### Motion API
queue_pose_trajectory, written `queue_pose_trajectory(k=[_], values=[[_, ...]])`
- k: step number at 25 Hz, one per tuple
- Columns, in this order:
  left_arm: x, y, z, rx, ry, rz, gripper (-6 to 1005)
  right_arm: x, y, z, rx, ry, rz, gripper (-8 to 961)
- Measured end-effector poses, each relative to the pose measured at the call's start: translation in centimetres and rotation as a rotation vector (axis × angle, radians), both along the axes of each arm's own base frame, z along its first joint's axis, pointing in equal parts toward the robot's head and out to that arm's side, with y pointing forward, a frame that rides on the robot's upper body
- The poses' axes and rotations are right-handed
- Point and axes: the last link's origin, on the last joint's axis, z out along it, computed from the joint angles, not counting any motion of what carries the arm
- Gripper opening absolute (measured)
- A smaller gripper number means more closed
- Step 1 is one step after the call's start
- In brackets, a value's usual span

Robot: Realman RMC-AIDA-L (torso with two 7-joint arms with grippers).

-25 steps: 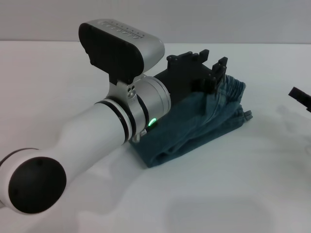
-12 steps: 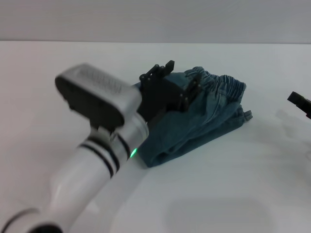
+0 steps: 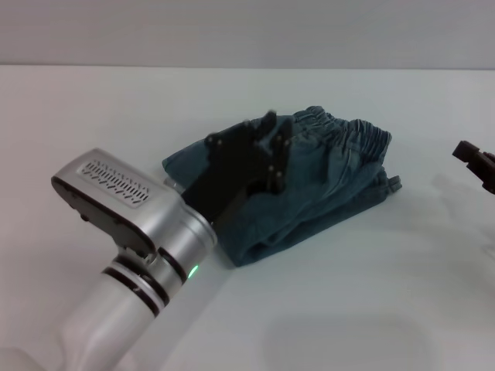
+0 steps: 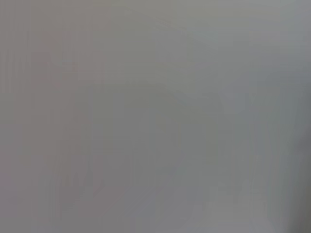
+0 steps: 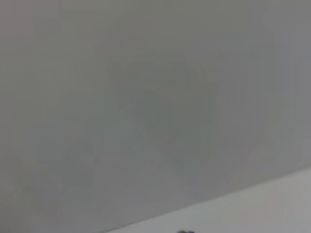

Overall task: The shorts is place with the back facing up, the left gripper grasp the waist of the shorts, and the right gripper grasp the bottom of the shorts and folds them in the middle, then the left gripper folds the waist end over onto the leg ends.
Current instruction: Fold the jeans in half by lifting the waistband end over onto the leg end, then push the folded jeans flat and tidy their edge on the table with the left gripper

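The shorts are blue denim cloth, matt and coarse-woven, with paler faded patches; the waist of the shorts is gathered into a puckered, ruffled band; the left gripper, above the shorts, is matt black, plastic by its look; the arm behind it is smooth silver metal with a satin sheen, ringed by black bands; the right gripper, well apart from the shorts, is matt black; the table under the shorts is smooth, matt white.
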Motion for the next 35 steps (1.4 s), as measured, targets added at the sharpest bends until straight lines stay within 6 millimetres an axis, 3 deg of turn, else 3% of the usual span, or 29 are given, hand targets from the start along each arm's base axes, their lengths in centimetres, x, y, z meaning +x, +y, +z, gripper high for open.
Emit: queue_pose_trajectory(k=[12, 25, 35], values=[[-2.8, -1.5, -1.6, -0.075, 0.076, 0.017, 3, -0.9, -1.8, -0.7, 0.219, -0.191, 0.242, 87], [-3.2, -2.8, -2.8, -0.153, 0.067, 0.027, 6, -1.1, -2.1, -1.5, 0.244, -0.214, 0.264, 91], [-6.0, -2.4, -2.8, -0.2, 0.064, 0.139, 15, -1.2, -1.9, -1.8, 0.234, -0.203, 0.256, 94]])
